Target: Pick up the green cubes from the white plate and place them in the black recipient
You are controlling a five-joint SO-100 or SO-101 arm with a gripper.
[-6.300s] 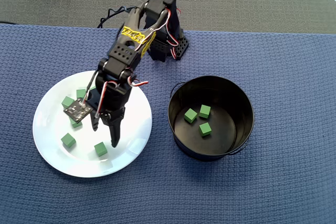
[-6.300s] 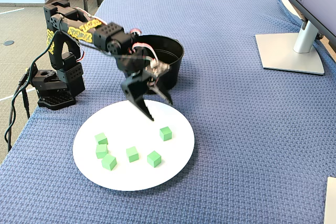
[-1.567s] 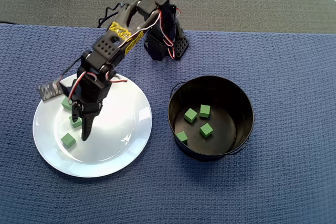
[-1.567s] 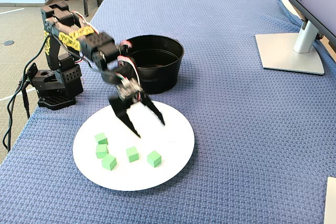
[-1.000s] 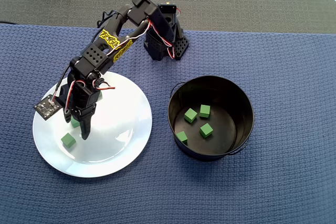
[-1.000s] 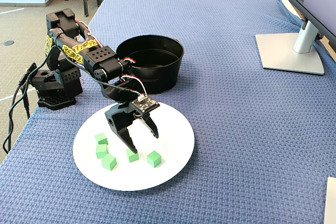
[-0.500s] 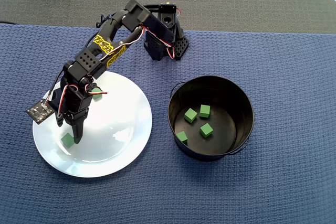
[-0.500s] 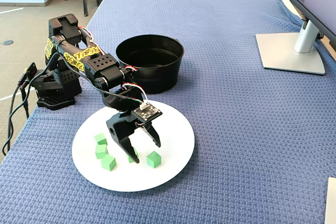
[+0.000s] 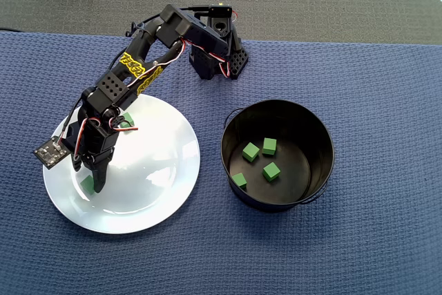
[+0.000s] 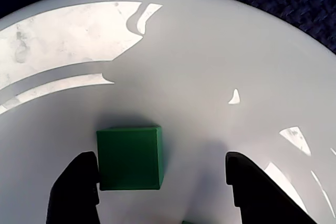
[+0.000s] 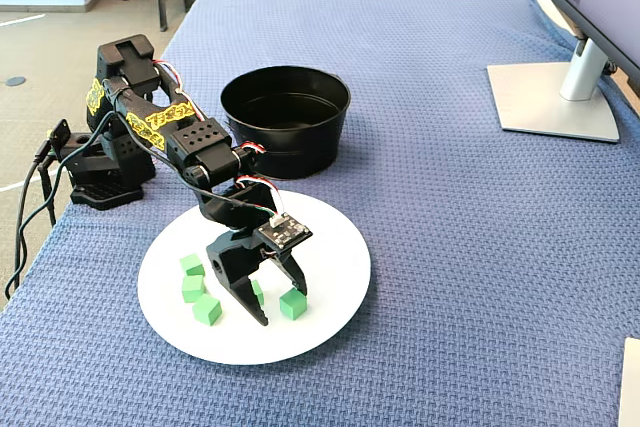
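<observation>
Two fingers spread wide, hand (image 10: 163,182) lowered over white plate (image 10: 210,51), green cube (image 10: 129,157) between them, touching one finger

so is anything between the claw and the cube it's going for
Nothing visible. In the wrist view the green cube sits on the white plate inside the open claw, close against the left finger, with bare plate toward the right finger.

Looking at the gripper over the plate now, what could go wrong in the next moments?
1. In the wrist view the green cube sits against one finger, far from the other. When the open gripper closes, it may push or turn the cube instead of pinching it squarely.
2. The white plate looks glossy, so a pushed cube could slide.
3. In the fixed view other cubes lie close by; the fingers might knock them.
</observation>
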